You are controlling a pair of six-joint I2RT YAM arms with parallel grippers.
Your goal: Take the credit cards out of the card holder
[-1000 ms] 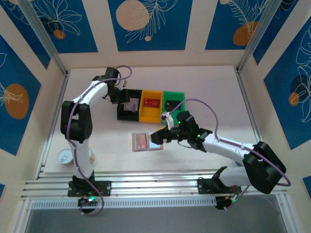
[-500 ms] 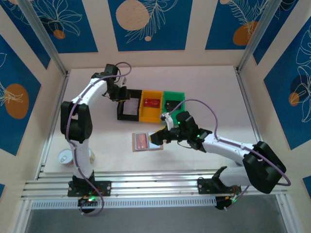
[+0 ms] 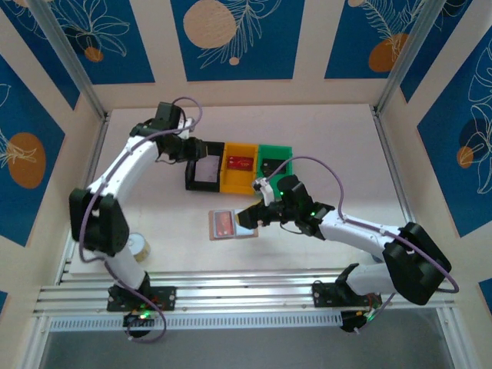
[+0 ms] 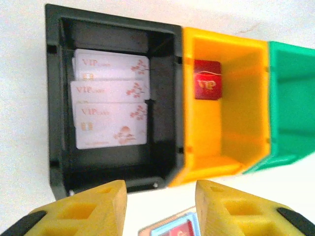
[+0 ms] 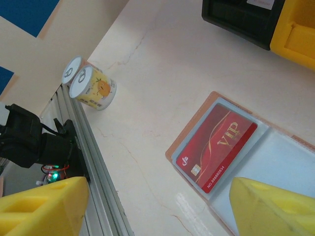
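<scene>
While both arms reach over the pale surface (image 3: 338, 146), we see the card holder (image 3: 231, 225) lying open and flat near the middle, with a red card (image 5: 218, 146) in the half nearer the left edge. Just above its other half hangs the right claw (image 3: 247, 217), released, its yellow fingers (image 5: 44, 204) wide apart around nothing. Toward the far edge stand a black bin (image 4: 165, 73), a yellow bin (image 4: 221, 137) and a green bin (image 4: 295, 98), touching in a row. Over the black bin hovers the left claw (image 4: 160, 201), released and empty. Three white cards (image 4: 110, 105) lie in the black bin, and a second red card (image 4: 207, 80) lies in the yellow one.
</scene>
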